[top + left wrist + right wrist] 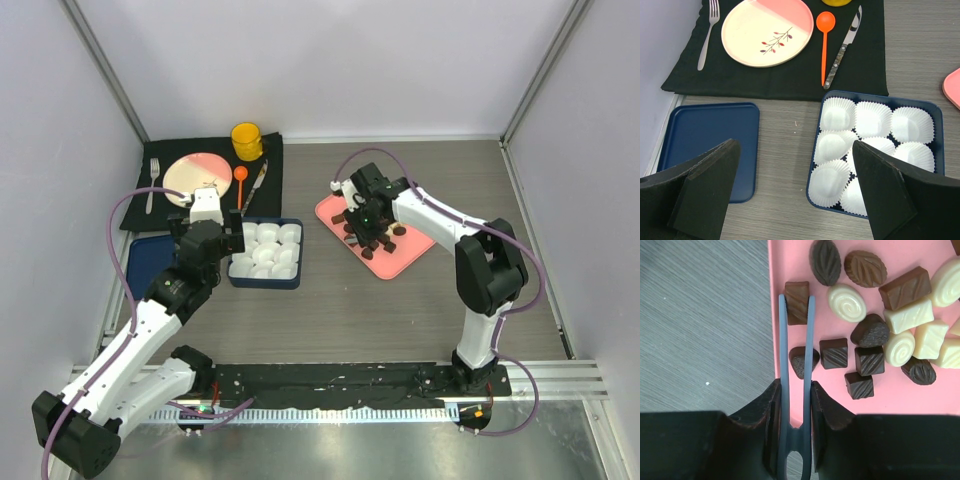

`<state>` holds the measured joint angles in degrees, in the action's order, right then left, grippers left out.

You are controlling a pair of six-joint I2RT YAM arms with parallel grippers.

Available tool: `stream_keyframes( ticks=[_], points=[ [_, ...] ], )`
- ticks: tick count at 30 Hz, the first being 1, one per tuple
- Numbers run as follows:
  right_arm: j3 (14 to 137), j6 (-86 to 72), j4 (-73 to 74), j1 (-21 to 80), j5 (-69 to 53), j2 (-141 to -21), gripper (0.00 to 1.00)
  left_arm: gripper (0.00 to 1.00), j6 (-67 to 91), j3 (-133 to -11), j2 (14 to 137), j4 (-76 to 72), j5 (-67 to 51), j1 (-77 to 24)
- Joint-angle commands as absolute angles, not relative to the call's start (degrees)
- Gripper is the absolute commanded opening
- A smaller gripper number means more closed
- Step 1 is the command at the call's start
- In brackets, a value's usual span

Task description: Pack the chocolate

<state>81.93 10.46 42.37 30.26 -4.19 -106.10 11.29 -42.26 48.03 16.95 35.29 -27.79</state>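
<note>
Several dark brown and cream-white pieces of chocolate [870,335] lie on a pink tray [920,395], which sits right of centre [410,250] in the top view. My right gripper [796,390] hangs over the tray's left edge, shut on blue-grey tongs [783,355]. The tong tips flank a brown rectangular chocolate [797,301] on the tray. From above, that gripper [365,215] covers part of the chocolate [385,240]. My left gripper [795,175] stands open and holds nothing, above the table between a blue lid and the box; in the top view it [208,235] is left of the box.
A dark blue box [940,120] holds several white paper cups [837,117]; it sits mid-table [265,283]. A flat blue lid [705,140] lies to its left. Behind, a black placemat [270,190] carries a plate [195,175], fork, orange spoon, knife and yellow cup [247,140].
</note>
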Motion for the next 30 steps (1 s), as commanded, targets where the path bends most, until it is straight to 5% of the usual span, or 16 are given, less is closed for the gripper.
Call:
stream_keyframes(
  ticks=[1, 13, 30],
  points=[
    [86.0, 11.5, 43.2, 33.6, -1.9, -101.9, 0.11, 1.0, 10.6, -42.2, 47.6, 14.2, 35.2, -27.9],
    [94.8, 11.2, 43.8, 43.7, 4.3, -99.8, 0.09, 1.0, 11.3, -42.0, 45.0, 14.7, 37.4, -27.9],
    [103.4, 10.7, 32.9, 56.1, -9.3, -111.5, 0.09, 1.0, 14.3, -37.2, 25.5, 15.8, 44.2, -27.9]
  ],
)
